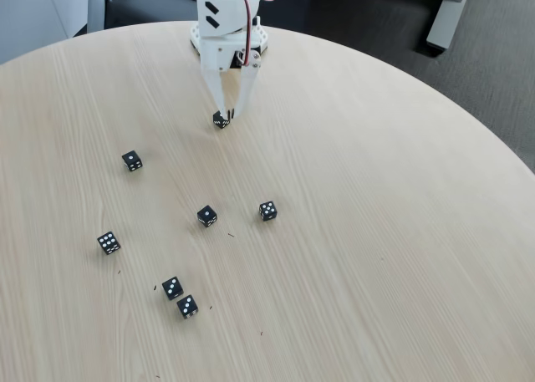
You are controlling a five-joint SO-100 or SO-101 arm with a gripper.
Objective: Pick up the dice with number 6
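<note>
My white gripper (223, 114) hangs straight down from the arm at the far edge of the table. Its two fingers narrow to a small black die (221, 120) with white pips but are not shut on it. The die rests at table level. The fingertips cover its top face and it is too small to count pips, so I cannot tell whether it is the dice with number 6. Nearer, at the left, another black die (108, 242) shows a dense pattern of several pips.
Other black dice lie on the round light-wood table (393, 231): one at the left (132, 160), a one-pip die (207, 216), a die with several pips (267, 211), and a close pair (172, 287) (187, 306) near the front. The arm's base (227, 39) stands at the far edge.
</note>
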